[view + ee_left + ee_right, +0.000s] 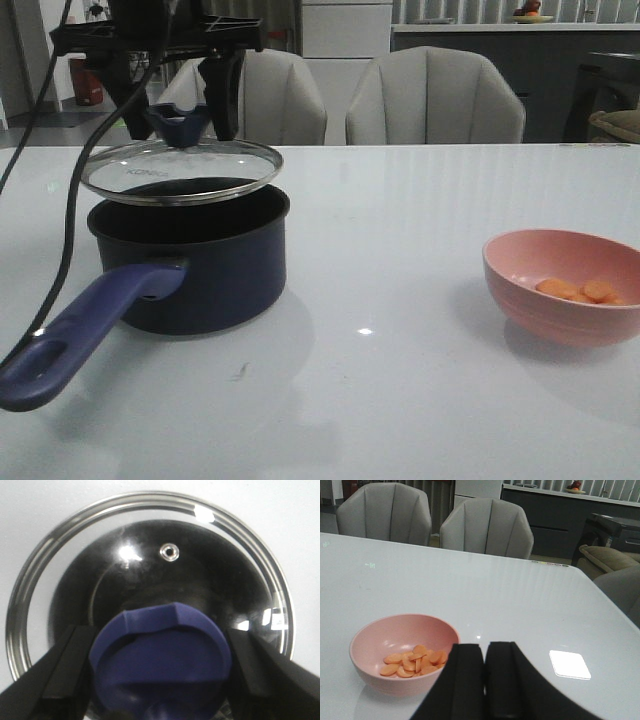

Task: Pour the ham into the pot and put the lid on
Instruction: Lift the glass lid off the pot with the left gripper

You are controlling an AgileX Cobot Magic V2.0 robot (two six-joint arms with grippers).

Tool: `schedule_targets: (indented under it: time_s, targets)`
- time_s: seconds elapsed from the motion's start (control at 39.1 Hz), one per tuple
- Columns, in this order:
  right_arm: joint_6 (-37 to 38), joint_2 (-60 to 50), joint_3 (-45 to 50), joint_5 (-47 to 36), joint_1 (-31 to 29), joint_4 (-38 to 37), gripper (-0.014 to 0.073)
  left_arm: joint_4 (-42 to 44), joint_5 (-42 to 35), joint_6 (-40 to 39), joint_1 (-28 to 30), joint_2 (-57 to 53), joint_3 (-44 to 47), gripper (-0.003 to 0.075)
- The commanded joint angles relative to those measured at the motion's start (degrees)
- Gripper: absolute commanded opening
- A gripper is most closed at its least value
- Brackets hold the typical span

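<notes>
Left gripper [160,672] is clamping the lid [181,168] knob above the pot [190,262]; right gripper [485,680] is sitting closed beside the ham [413,660] bowl [370,645] on a glossy white table [420,260], grey chairs [487,527] behind.

Navy pot [205,270], pink bowl [560,300], orange ham [580,291]

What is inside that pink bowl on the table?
The pink bowl holds a small heap of thin orange ham slices, lying at its bottom. Whatever lies beneath the heap is covered. The bowl's near wall hides most slices in the front view.
</notes>
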Motion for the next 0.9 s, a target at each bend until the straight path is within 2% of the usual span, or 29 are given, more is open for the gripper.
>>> schedule_targets:
  time_s: [0.0,0.15,0.38,0.67,0.87]
  targets:
    - [0.1,-1.2,-0.3,-4.4,-0.4,-0.7,0.0143,0.8,1.2,1.8,2.0,-4.8,-2.1,0.0372]
    - [0.1,-1.2,-0.3,-4.4,-0.4,-0.7,0.0143,0.9,1.2,4.5,6.0,-7.8,-0.7,0.0372]
    - [0.1,-1.2,-0.3,-4.4,-0.4,-0.7,0.0143,0.7,-0.1,7.1,15.9,-13.2,5.8,0.0372]
    - [0.1,-1.2,-0.3,-4.4,-0.4,-0.7,0.0143,-7.7,-9.7,12.1,28.1,-18.3,20.7,0.0372]
    - [0.1,-1.1,-0.3,-4.4,-0.4,-0.7,0.0143,-7.5,-16.7,12.8,30.5,-18.3,29.7,0.0372]
